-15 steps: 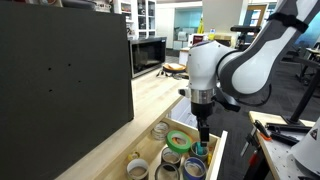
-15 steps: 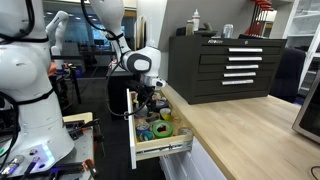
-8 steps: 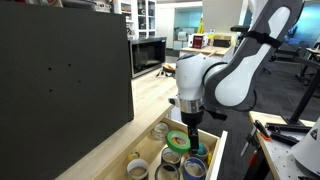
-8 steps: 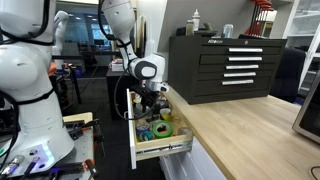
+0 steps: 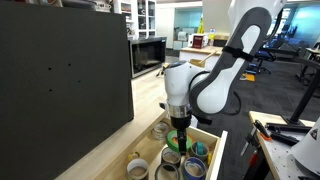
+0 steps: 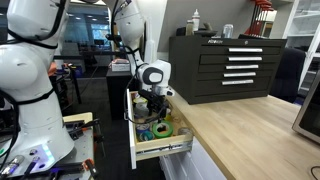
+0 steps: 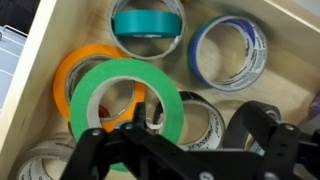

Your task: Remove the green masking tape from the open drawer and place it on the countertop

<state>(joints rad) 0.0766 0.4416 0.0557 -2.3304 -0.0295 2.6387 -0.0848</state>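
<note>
Several tape rolls crowd the open drawer (image 7: 35,70). The green roll (image 7: 125,95) lies flat atop an orange roll (image 7: 66,72), just below a teal roll (image 7: 147,22). My jaws hang wide open and empty, one side over its hole, the other outside the rim, so closing should pinch that wall. The table (image 6: 240,115) comes afterwards.
</note>
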